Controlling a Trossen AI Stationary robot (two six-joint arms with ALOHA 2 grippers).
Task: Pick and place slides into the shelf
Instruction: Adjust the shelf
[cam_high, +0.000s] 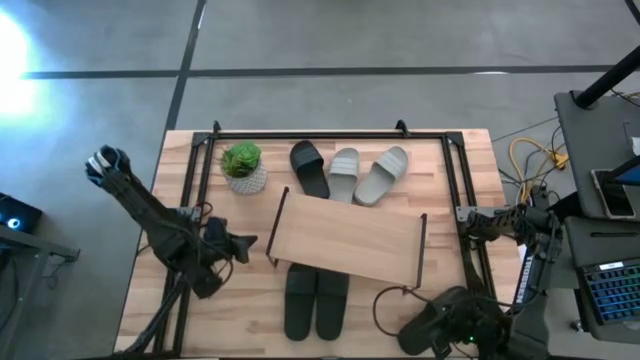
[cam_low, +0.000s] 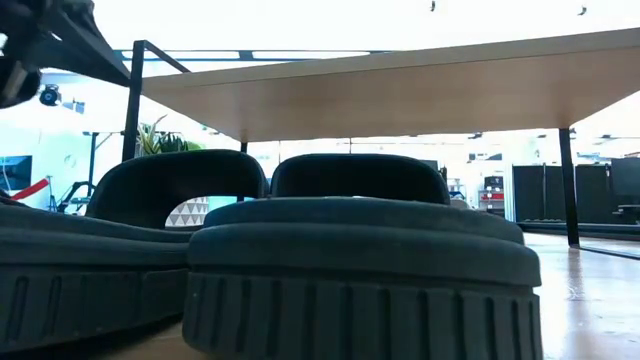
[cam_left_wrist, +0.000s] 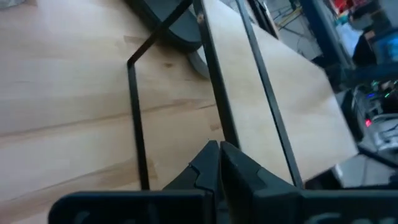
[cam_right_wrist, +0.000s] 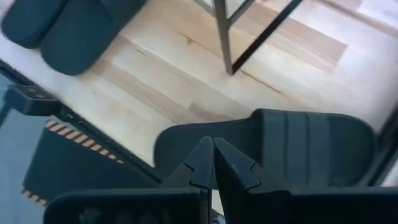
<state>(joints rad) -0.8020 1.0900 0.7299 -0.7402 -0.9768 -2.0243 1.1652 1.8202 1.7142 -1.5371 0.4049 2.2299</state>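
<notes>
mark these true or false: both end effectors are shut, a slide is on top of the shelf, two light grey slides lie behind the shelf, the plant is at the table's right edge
Both end effectors are shut: true; the left end effector and right end effector hold nothing.
A slide is on top of the shelf: false; its plank is bare.
Two light grey slides lie behind the shelf: true.
The potted plant is at the table's right edge: false; it is back left.
</notes>
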